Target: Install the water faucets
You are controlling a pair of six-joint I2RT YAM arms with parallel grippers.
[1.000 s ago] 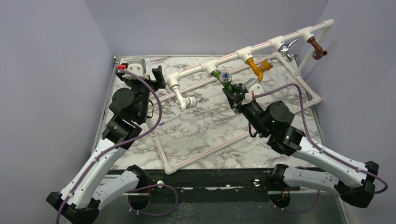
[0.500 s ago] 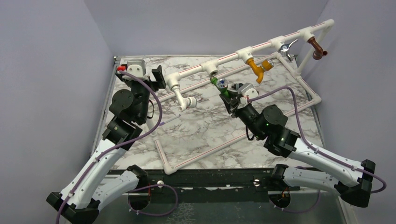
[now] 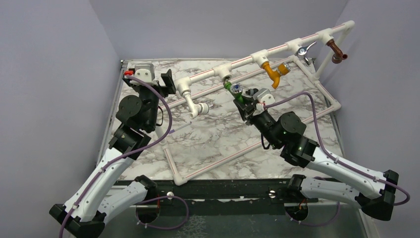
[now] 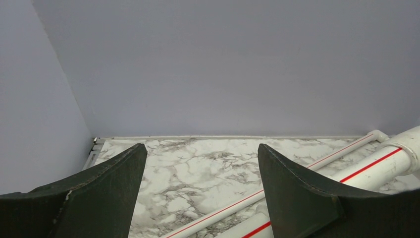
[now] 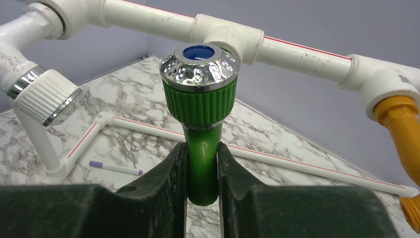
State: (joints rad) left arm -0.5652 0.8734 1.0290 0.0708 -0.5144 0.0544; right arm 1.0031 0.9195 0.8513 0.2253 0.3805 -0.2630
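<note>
Nearest you, your right gripper [image 5: 202, 151] is clenched on the stem of the green faucet [image 5: 200, 106], a pad pinching each side, the silver knob [image 5: 199, 64] facing the wrist camera; from above, that grip sits toward one o'clock on the table [image 3: 213, 139]. Over the last second the arm has lowered the faucet slightly; it now stands just short of the open tee socket [image 3: 227, 76] that it had appeared to meet; over the last half second nothing has shifted. I read that as a backed-off entry, not an install; the green faucet is not seated, and you will likely need to re-aim its inlet end at the socket before pushing and turning. Your left gripper [image 4: 200, 148], at ten o'clock, is released, jaws wide with nothing between them, beside the pipe frame [image 4: 346, 173], unchanged; the white faucet [image 3: 200, 108] hangs near eleven o'clock. Farthest off, toward one and two o'clock along the top rail, the yellow faucet [image 3: 274, 71], a chrome tap [image 3: 303, 51] and a brown faucet [image 3: 337, 51] hang from their fittings.
</note>
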